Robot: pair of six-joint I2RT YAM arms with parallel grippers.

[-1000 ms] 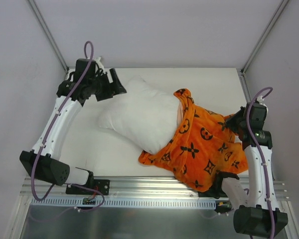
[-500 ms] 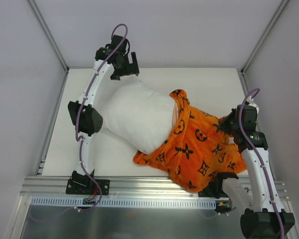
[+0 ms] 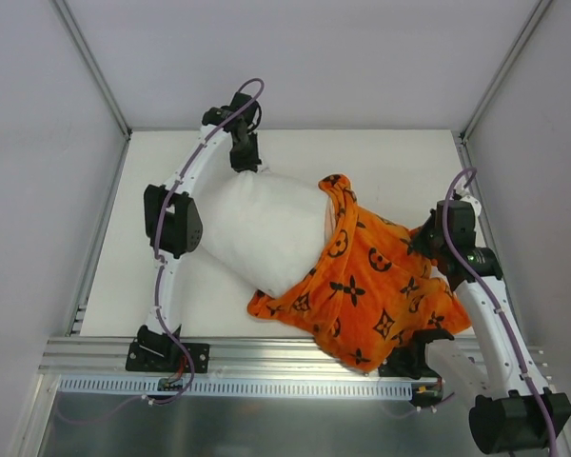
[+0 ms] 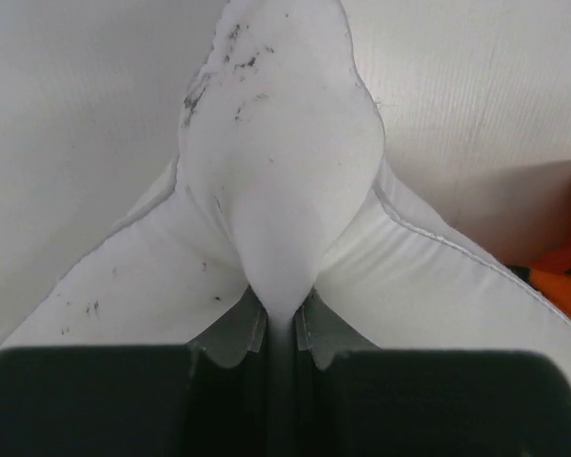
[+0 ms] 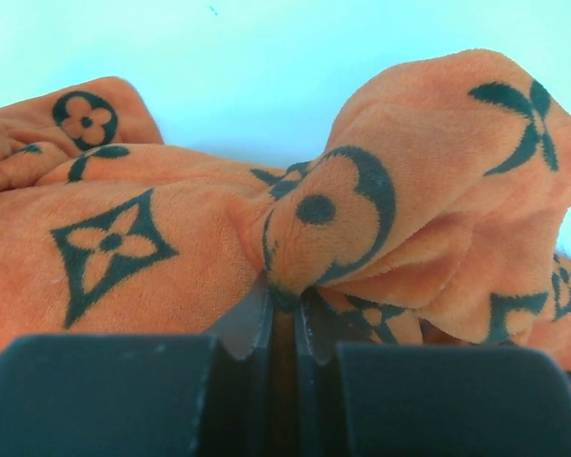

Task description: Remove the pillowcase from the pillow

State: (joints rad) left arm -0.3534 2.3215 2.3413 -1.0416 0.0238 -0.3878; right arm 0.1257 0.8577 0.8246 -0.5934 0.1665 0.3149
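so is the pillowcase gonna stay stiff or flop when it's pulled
Probably floppy: the pillowcase lies in loose folds and bunches into a wad at the right claw. Its plush pile looks grippy rather than slick, so it may drag on the pillow. Likely light for its size, being thin cloth.

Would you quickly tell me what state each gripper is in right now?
Left gripper: closed, pinching a corner of the white pillow.
Right gripper: closed, holding a fold of the orange pillowcase.

Bright even light, soft shadows, sharp top view, blurred wrist-view foregrounds
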